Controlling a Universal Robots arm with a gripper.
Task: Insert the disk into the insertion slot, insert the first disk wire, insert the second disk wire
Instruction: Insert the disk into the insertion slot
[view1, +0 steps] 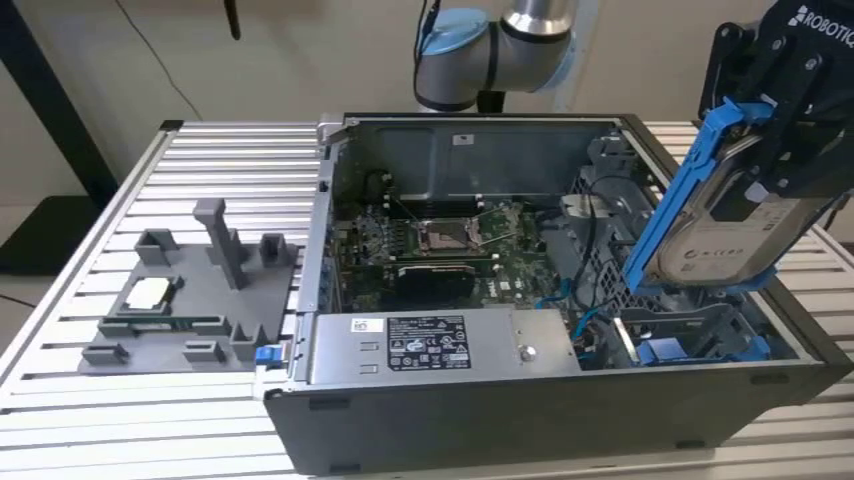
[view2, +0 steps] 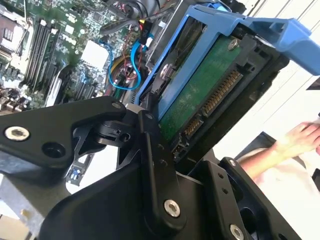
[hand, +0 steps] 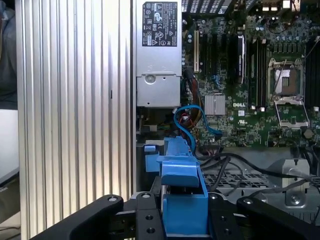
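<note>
In the exterior view my gripper (view1: 763, 165) is shut on the disk (view1: 721, 225), a silver-grey drive with a white label in a bright blue carrier frame. The disk hangs tilted, its lower end just above the insertion slot (view1: 687, 335), a grey bay with blue rails at the case's front corner on the exterior view's right. The second wrist view shows the disk's green circuit board (view2: 200, 95) and its connector pins between the black fingers (view2: 150, 150). In the first wrist view the blue carrier (hand: 182, 192) sits between the fingers, with the slot's blue rail (hand: 151, 162) beyond it.
The open computer case (view1: 534, 400) lies on a slatted metal table (view1: 214, 170). Inside are a motherboard (view1: 441, 245), a grey power supply box (view1: 441, 345) and a looped blue cable (hand: 192, 120). A grey fixture tray (view1: 187, 300) sits at the exterior view's left. A person's hand (view2: 300, 140) is nearby.
</note>
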